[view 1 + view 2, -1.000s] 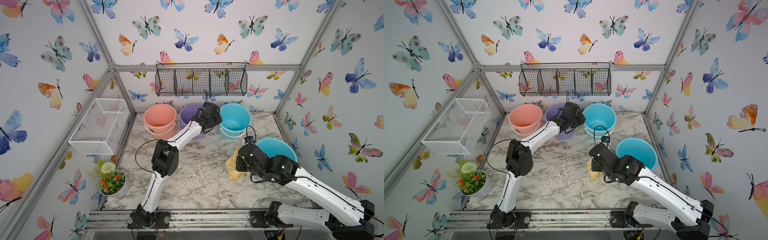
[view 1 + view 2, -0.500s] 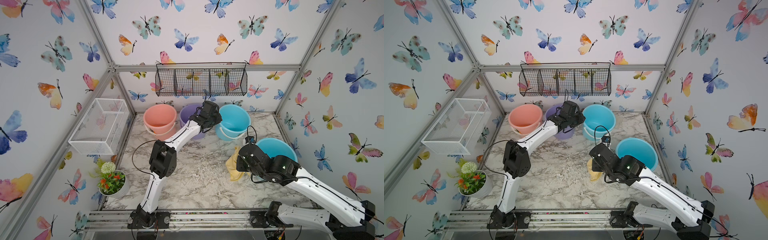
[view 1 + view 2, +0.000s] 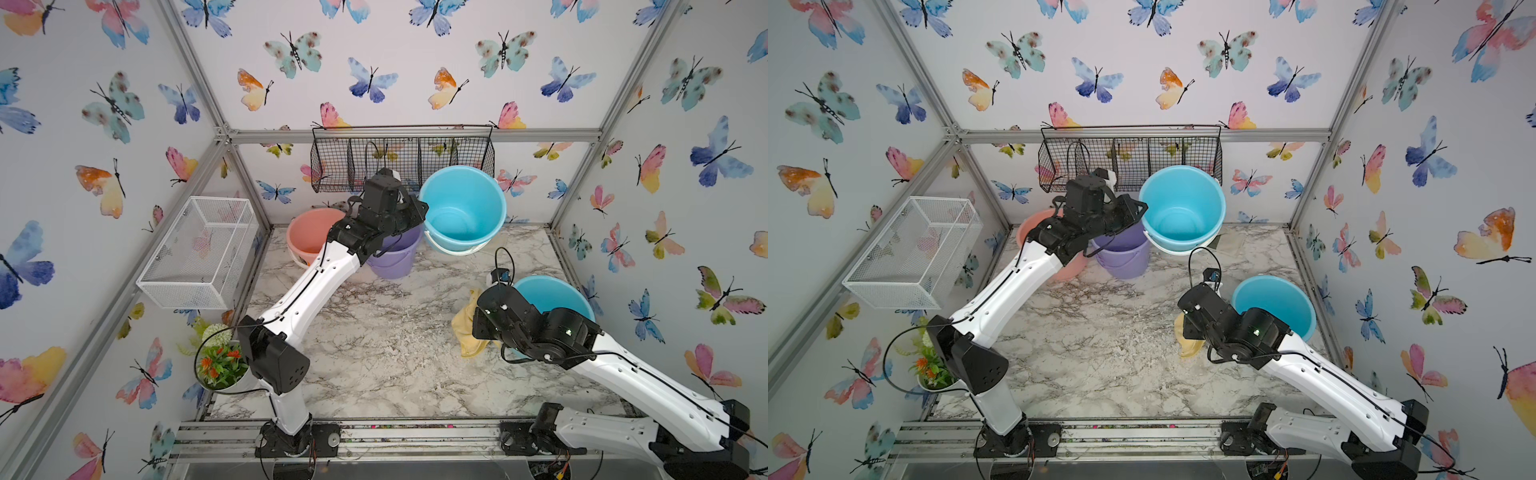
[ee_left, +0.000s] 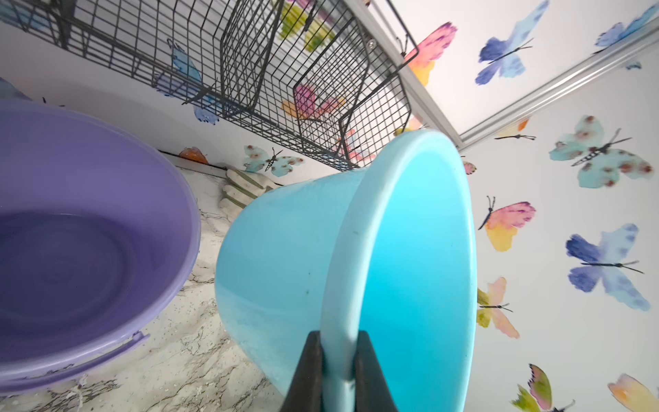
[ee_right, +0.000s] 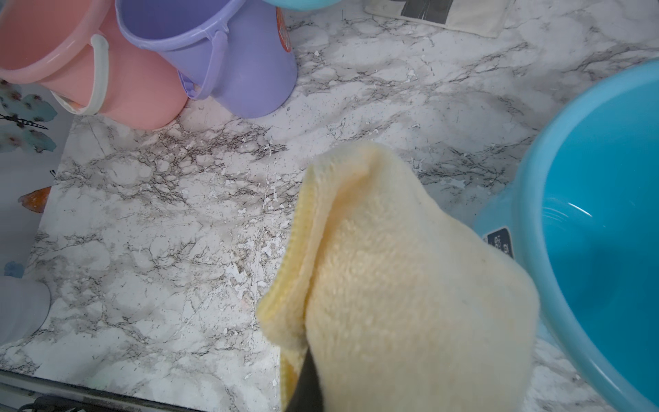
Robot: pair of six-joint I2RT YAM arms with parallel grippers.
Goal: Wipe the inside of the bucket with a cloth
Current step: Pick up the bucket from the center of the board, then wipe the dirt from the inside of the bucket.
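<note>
In both top views, the left pincer is closed on the rim of the lifted blue bucket. The bucket is at the upper centre of the frame, tilted with its mouth toward the camera. At the lower right, the yellow cloth hangs under the right arm, beside a second blue bucket on the marble worktop.

In the left wrist view, two dark fingers clamp the smooth, rounded plastic rim. The grip is on one edge only, so I think the bucket must be held steady.

In the right wrist view, the right pincer is closed on the fluffy terry cloth, which is bunched in soft folds. A wide pad of it should press on the curved inner wall.
</note>
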